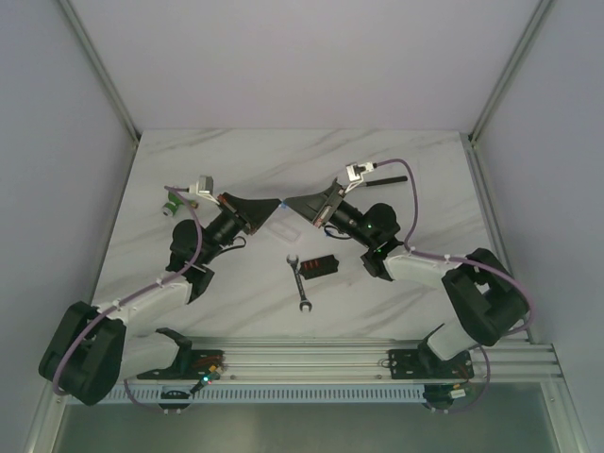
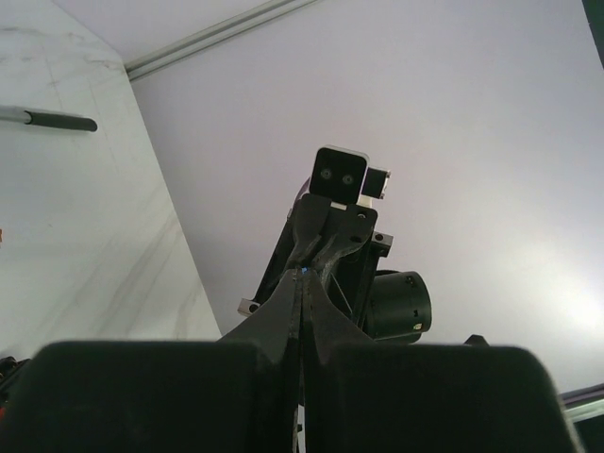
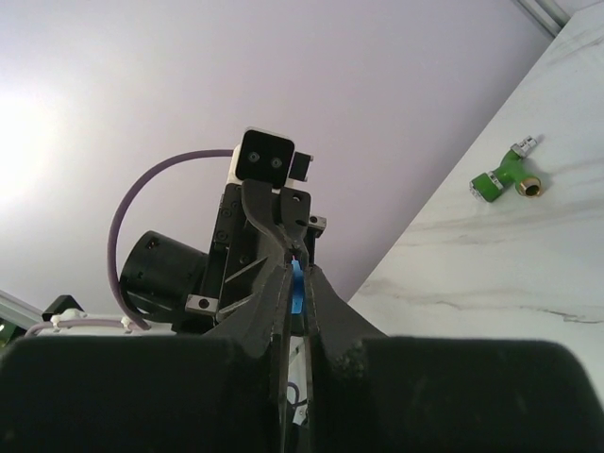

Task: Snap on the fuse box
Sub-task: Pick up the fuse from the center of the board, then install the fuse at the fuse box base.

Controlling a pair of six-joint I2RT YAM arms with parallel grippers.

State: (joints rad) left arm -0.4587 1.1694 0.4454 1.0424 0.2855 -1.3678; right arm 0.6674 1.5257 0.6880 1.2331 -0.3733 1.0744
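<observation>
The fuse box (image 1: pixel 319 268) is a small black box with red fuses showing; it lies on the table right of a wrench (image 1: pixel 300 283). A clear cover (image 1: pixel 280 229) lies just below the two grippers. My left gripper (image 1: pixel 276 206) and right gripper (image 1: pixel 290 205) meet tip to tip above the table. The right gripper (image 3: pixel 296 269) is shut on a small blue fuse (image 3: pixel 296 288). The left gripper (image 2: pixel 304 278) is shut, with a speck of blue at its tips; I cannot tell if it grips the fuse. An edge of the fuse box shows at the lower left of the left wrist view; the box is out of the right wrist view.
A green-and-white connector (image 1: pixel 172 203) lies at the far left, also in the right wrist view (image 3: pixel 505 176). A black-handled tool (image 1: pixel 382 176) lies behind the right arm and shows in the left wrist view (image 2: pixel 57 121). Grey walls enclose the marble table (image 1: pixel 425 208).
</observation>
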